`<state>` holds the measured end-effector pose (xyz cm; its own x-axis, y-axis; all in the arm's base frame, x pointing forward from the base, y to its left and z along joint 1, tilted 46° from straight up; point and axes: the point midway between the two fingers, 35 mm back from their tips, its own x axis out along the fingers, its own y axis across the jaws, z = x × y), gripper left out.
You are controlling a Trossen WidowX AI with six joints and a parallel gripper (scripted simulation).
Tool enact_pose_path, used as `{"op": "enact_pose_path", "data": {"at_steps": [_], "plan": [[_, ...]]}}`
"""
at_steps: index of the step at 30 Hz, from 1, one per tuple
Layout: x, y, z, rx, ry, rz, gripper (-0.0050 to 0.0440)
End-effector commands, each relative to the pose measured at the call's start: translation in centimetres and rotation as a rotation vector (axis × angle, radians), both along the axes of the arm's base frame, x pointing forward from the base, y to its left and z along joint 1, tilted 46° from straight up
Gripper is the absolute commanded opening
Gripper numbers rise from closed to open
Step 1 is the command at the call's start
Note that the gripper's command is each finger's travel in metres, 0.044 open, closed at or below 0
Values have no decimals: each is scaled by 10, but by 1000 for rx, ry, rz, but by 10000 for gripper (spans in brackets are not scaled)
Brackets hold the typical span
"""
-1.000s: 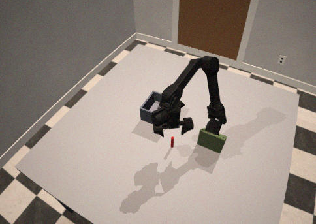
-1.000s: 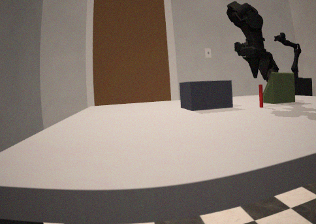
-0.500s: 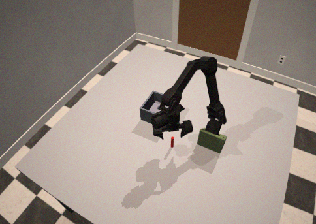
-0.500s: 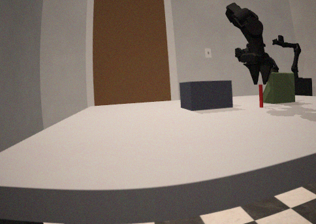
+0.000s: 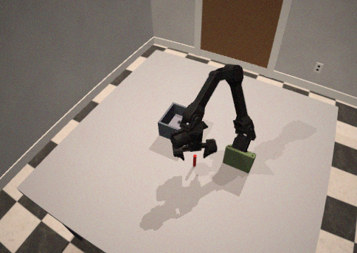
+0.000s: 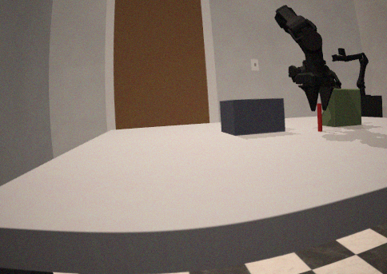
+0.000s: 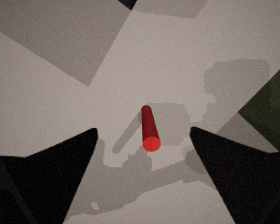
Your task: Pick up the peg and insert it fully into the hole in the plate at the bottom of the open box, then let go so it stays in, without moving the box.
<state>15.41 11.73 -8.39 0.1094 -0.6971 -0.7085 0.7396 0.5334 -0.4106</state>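
Peg [image 7: 150, 130]: short red cylinder standing upright.

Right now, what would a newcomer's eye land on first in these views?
The small red peg standing upright on the white table, with the black gripper wide open just above it, holding nothing. Next, the open blue box behind the gripper and the arm's green base block beside the peg.
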Motion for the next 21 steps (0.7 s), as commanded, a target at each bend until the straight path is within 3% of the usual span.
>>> {"op": "enact_pose_path", "data": {"at_steps": [1,10,18,20,21], "plan": [[-1,-9,-5,-15,8,-2,440],[-1,-16,-10,-15,8,-2,440],[-1,-16,-10,-15,8,-2,248],[-1,-16,-10,-15,8,-2,248],[-1,-16,-10,-15,8,-2,224]]}}
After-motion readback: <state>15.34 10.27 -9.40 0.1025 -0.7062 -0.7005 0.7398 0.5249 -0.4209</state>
